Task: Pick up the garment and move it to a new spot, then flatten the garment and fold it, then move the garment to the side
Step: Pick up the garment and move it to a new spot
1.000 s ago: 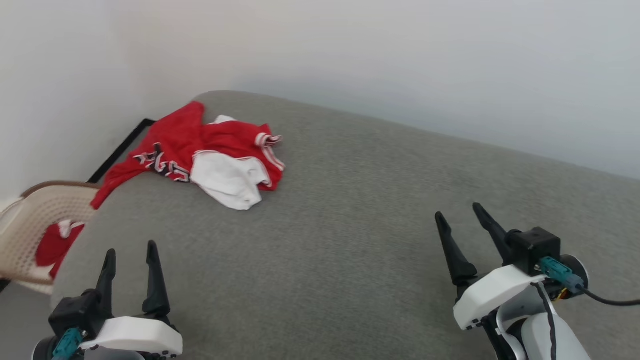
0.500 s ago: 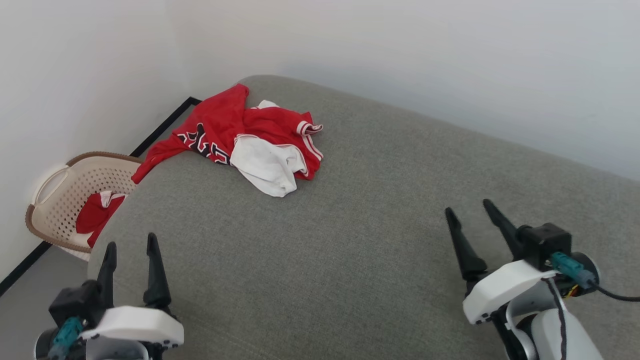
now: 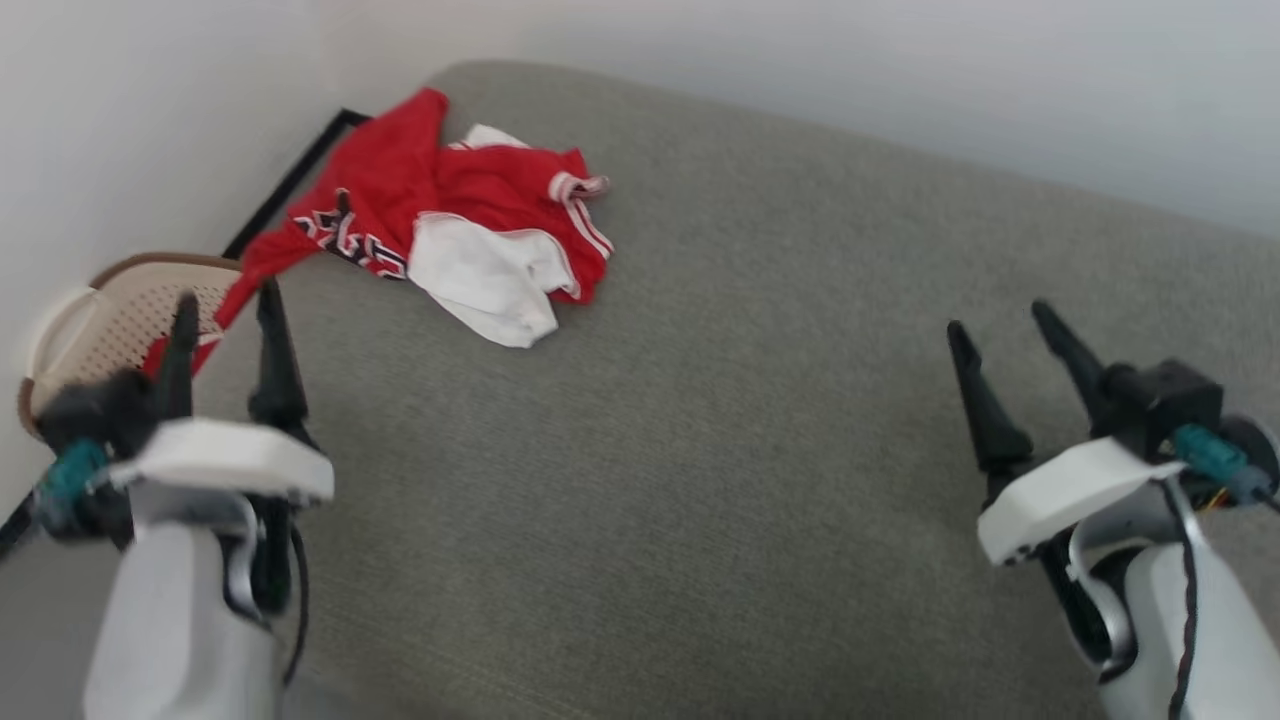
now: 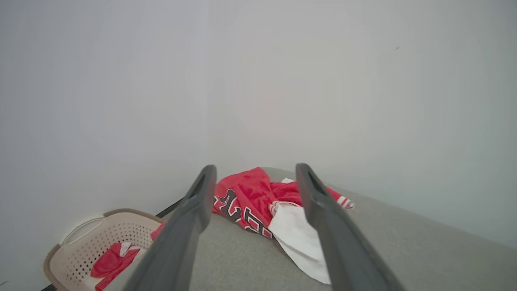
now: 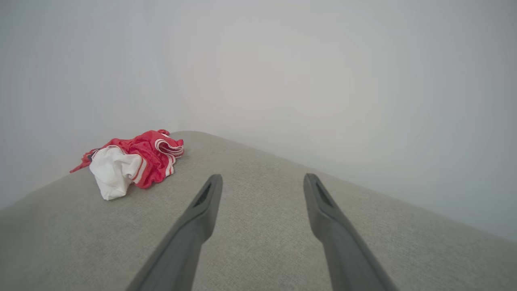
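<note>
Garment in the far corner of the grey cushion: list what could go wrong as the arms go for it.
1. One red end of the garment hangs off the cushion edge by the basket; a clumsy pull could drop it in.
2. It lies bunched, the white sleeve folded over; the open jaws may pinch only one layer.
3. The red cloth in the basket looks alike and might be grabbed instead.

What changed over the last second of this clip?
The left gripper has reached forward toward the garment, now higher in the head view; that camera itself shifted too. Nothing was grasped or let go. The garment lies crumpled as before, the right gripper holds roughly its place, and both grippers stay open and empty.
</note>
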`<state>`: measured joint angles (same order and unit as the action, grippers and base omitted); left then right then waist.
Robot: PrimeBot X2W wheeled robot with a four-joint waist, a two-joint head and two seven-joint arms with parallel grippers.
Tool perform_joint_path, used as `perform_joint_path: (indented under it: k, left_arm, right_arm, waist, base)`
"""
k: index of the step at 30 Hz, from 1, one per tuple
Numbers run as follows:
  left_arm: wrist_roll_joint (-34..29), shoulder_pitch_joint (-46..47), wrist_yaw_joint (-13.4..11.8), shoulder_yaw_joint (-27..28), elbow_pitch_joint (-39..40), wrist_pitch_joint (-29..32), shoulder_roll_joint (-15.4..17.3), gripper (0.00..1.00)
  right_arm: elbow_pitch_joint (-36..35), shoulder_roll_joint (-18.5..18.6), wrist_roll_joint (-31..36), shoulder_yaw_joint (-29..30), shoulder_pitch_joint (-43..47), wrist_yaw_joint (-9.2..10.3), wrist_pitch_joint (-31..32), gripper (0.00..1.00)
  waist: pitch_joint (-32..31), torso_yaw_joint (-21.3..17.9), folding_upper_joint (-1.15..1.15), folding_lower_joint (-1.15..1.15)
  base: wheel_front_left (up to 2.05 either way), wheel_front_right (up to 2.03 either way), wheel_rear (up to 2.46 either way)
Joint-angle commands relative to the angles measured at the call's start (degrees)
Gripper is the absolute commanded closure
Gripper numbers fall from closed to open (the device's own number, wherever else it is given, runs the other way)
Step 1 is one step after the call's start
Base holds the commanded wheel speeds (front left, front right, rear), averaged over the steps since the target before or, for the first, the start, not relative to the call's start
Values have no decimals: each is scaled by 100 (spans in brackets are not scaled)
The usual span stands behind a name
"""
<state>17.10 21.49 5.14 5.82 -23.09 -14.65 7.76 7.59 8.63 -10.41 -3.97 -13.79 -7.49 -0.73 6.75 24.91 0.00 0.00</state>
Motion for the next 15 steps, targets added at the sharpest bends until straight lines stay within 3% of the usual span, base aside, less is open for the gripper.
perform_joint_path:
  k: [1,15]
  left_arm:
    - [71,383,61,-4,-239,-21,102,0]
    - [688,2863,235,-329,-2456,253,830,0]
  right_arm:
    - [-116,71,65,3,-156,0,57,0]
    - [-838,457,116,-2,-833,0,428,0]
  waist:
    - [402,-270,0,0]
    - [1814,-950,0,0]
  base:
    - [0,0,0]
    - [0,0,0]
